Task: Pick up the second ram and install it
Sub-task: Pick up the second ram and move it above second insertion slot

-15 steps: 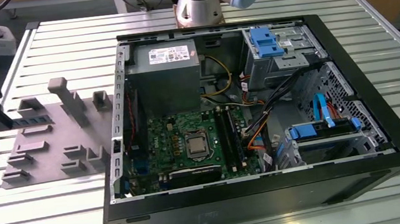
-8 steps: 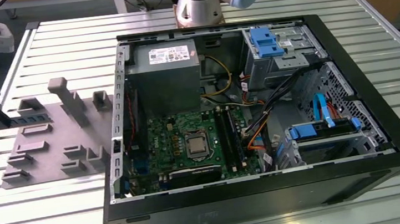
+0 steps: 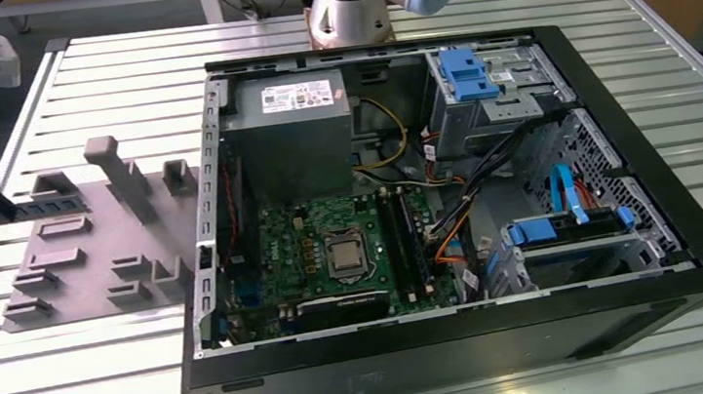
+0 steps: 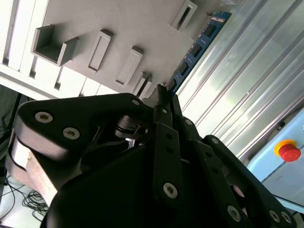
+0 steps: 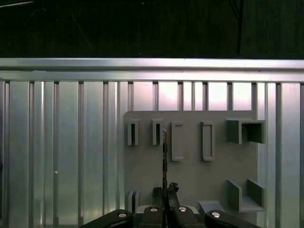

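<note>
As seen in the second wrist view, the end effector (image 4: 161, 97) is pinched onto one end of the second ram (image 4: 197, 47), a slim blue stick with dark chips.

Hand (image 4: 162, 95) hides one end of second ram (image 4: 194, 50)
In the second wrist view the grip covers the stick's held end; in the first wrist view it shows edge-on, chips unseen, and the picture's edge crops the hand.

Bright room light, strong glare streaks on slatted table (image 3: 84, 382); gripper (image 4: 163, 95) dark, backlit; first wrist view dimmer, black background.
</note>
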Robot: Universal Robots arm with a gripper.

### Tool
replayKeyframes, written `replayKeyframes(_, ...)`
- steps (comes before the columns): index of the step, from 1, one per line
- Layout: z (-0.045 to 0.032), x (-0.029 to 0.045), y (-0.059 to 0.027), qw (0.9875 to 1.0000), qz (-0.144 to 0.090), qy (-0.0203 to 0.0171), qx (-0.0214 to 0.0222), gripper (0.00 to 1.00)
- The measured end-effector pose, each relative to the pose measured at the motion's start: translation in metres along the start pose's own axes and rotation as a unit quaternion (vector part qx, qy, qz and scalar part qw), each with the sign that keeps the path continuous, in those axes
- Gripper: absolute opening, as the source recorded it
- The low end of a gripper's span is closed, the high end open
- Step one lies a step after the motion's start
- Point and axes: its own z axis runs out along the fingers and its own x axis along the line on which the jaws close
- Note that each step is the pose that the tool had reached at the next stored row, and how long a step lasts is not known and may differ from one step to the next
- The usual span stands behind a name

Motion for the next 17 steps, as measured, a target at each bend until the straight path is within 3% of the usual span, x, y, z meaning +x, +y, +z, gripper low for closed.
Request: replayKeyframes(17, -0.0104, -0.0001, -0.0001, 1.0000, 0.000, 0.0000, 0.0000, 0.14)
